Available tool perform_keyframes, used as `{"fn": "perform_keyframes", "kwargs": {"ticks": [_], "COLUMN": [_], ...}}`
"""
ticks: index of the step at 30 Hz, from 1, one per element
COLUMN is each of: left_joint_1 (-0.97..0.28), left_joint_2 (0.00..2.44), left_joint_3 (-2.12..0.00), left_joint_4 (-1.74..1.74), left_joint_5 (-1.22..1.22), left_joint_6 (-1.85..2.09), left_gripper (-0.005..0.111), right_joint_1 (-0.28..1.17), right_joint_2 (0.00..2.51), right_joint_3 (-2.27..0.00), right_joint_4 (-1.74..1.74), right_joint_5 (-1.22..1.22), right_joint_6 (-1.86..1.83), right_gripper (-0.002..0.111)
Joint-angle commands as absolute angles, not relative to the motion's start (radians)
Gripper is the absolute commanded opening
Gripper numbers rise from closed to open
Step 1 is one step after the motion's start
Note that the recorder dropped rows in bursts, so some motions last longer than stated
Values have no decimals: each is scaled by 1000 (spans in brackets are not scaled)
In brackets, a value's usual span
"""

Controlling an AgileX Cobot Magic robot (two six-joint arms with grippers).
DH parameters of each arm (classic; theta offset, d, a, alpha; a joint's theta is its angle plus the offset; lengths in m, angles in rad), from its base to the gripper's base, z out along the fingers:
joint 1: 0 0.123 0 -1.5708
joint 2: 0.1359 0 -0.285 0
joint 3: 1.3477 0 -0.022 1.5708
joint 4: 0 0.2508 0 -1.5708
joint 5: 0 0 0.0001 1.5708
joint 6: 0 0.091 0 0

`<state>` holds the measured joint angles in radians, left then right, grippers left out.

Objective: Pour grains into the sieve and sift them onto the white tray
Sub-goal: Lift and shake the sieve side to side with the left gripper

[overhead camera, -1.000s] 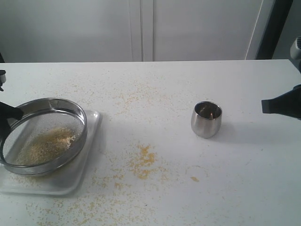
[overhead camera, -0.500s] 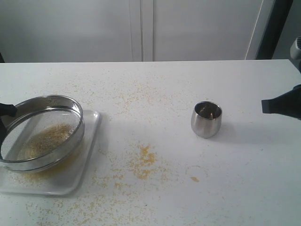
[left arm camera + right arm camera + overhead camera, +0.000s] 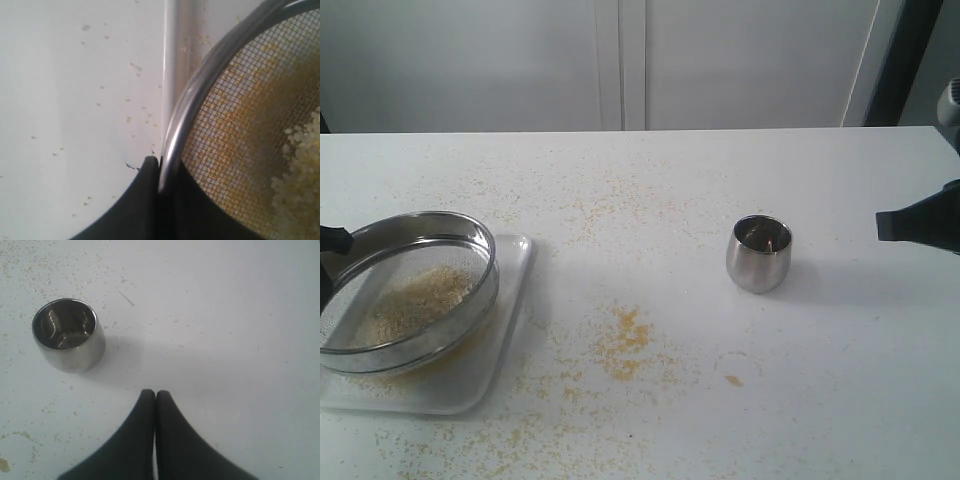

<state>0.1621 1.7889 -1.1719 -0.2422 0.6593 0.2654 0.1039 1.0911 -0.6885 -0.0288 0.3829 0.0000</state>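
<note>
The sieve (image 3: pixel 408 288), a wide steel ring with mesh, hangs tilted over the white tray (image 3: pixel 510 300) at the left of the table. A heap of yellowish grains (image 3: pixel 415 300) lies on its mesh (image 3: pixel 250 115), and finer grains show on the tray under it. My left gripper (image 3: pixel 332 240) is shut on the sieve's rim (image 3: pixel 172 145), one finger outside the ring and one inside. My right gripper (image 3: pixel 155 396) hovers at the right edge of the exterior view, shut with nothing in it, apart from the small steel cup (image 3: pixel 68 334).
The steel cup (image 3: pixel 759 253) stands upright and looks empty, right of the table's middle. Spilled grains are scattered over the table, with a denser patch (image 3: pixel 625 340) between tray and cup. A dark post (image 3: pixel 895 60) rises at the back right.
The sieve has shifted left and changed its tilt over the tray, and the grain heap has slid across the mesh. The right gripper and the cup have not moved.
</note>
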Motion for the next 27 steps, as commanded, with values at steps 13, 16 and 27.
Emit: {"fn": "perform_keyframes", "kwargs": {"ticks": [13,16,27], "left_joint_1": [146,137,158], "left_joint_2": [1768,1759,1752], "left_joint_3": [-1179,-1179,-1179], "left_joint_4": [-286,-279,-285], "left_joint_5": [609,622,546], "left_joint_6": [216,437,278], "left_gripper": [0,0,0], "right_joint_1": [98,98,98], "right_joint_2": [1085,1085,1085], "right_joint_3": [-684,-684,-684], "right_joint_4": [-28,-28,-28], "right_joint_5": [371,369,369], "right_joint_6": [0,0,0], "right_gripper": [0,0,0]}}
